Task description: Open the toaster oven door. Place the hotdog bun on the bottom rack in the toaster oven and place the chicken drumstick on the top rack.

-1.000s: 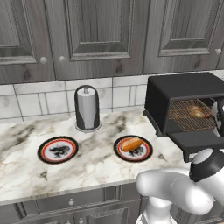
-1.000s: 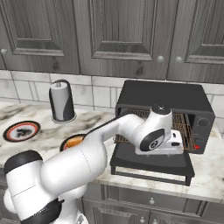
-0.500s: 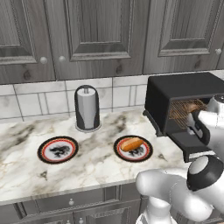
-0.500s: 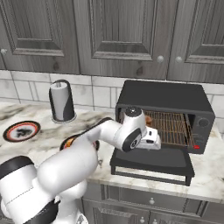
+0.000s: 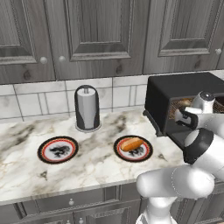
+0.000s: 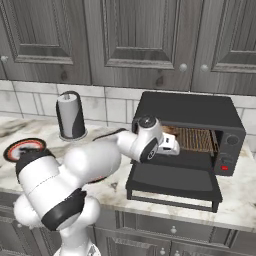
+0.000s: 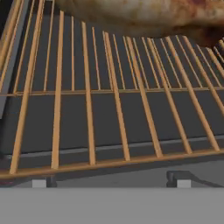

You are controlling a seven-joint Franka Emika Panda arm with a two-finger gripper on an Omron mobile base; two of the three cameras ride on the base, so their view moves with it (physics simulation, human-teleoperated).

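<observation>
The black toaster oven (image 6: pixel 187 110) (image 5: pixel 183 89) stands on the counter at the right, and its door (image 6: pixel 175 180) lies folded down flat in front. My gripper (image 6: pixel 172 145) (image 5: pixel 179 116) (image 7: pixel 111 181) hovers at the left side of the oven mouth, open and holding nothing. In the hand view the brown chicken drumstick (image 7: pixel 144 15) lies at the far end of a wire rack (image 7: pixel 113 109), apart from my fingertips. The orange-tan hotdog bun (image 5: pixel 131 143) rests on a round plate (image 5: pixel 146 153) left of the oven.
A second patterned plate (image 5: pixel 57 149) (image 6: pixel 24 149) sits further left on the marble counter. A dark paper towel holder (image 5: pixel 87 108) (image 6: pixel 70 116) stands by the tiled wall. Grey cabinets hang above.
My hand has moved left and further in toward the oven cavity. The jaws stay open, and the drumstick stays on the rack.
</observation>
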